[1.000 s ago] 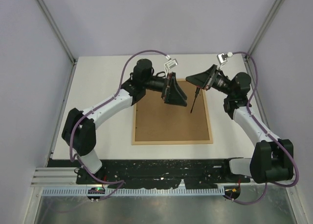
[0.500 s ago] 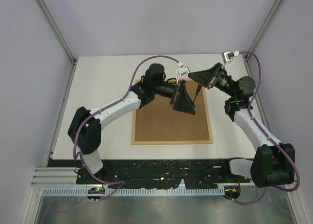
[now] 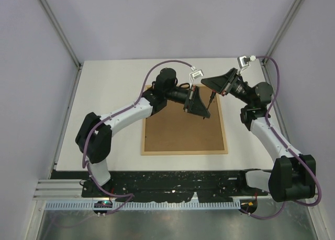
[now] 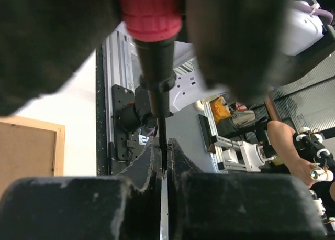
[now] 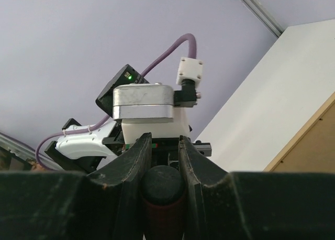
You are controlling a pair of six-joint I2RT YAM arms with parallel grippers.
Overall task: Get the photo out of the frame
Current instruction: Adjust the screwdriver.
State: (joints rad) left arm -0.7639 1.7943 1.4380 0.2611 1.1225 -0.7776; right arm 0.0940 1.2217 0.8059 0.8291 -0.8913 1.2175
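Note:
The frame (image 3: 183, 152) lies face down on the white table, its brown back (image 3: 180, 130) upward inside a thin light wood rim. The photo is hidden under that back. Above the frame's far right part, my right gripper (image 3: 208, 88) is shut on the red handle of a small screwdriver (image 3: 209, 100); the right wrist view shows the handle's dark end (image 5: 163, 185) between its jaws (image 5: 165, 143). My left gripper (image 3: 207, 114) is shut on the screwdriver's thin black shaft (image 4: 161, 130) near its tip, with the red handle (image 4: 152, 12) above. A corner of the frame (image 4: 31, 145) shows at left.
Black rails and the arm bases (image 3: 172, 180) run along the near table edge. Purple cables (image 3: 157, 67) loop over both arms. White table (image 3: 110, 93) surrounds the frame, and pale walls enclose the space. A frame edge (image 5: 314, 140) shows low right in the right wrist view.
My left arm swung right to the hanging screwdriver and its open jaws closed on the shaft. The right gripper kept its hold on the handle and shifted only slightly.

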